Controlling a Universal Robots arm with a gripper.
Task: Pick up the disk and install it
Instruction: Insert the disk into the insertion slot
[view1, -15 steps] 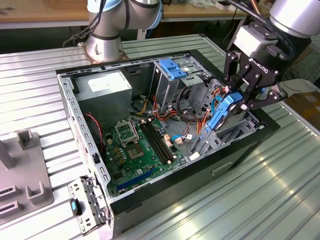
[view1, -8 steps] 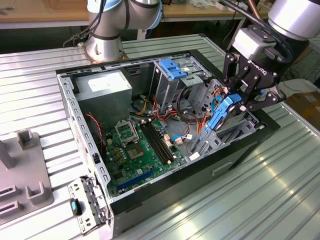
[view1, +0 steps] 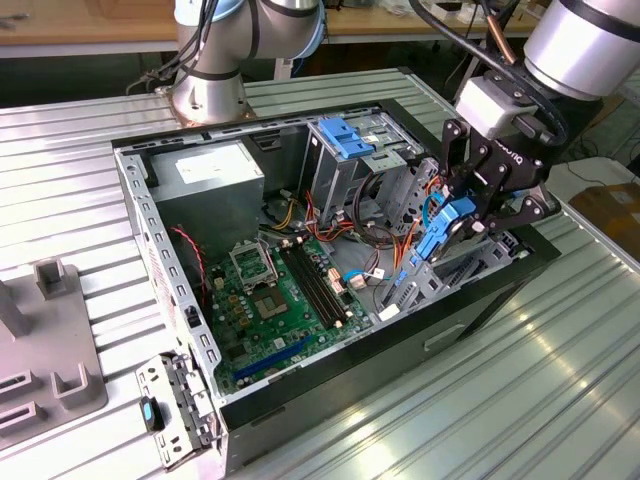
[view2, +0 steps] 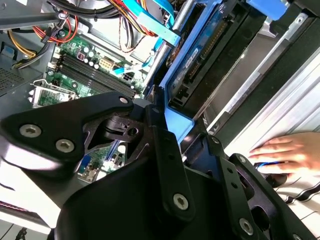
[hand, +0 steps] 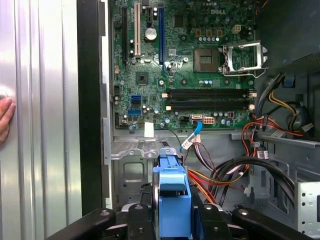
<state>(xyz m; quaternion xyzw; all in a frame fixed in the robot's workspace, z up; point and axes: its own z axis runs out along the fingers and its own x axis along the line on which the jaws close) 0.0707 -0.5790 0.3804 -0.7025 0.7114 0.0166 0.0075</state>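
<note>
One black claw (view1: 463, 215) clamps flat blue-railed disk (view1: 432, 243) above green motherboard (view1: 290, 290).

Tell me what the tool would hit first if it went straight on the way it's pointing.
The tool is shut on the disk, so the disk leads. It would probably meet the grey plate beside the motherboard first, close to the cables. Depth is hard to judge.

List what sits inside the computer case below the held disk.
Below the disk, held in the gripper, the first wrist view shows a grey metal panel, red, orange and black cables and the green motherboard. Whatever lies directly beneath the disk is covered.
</note>
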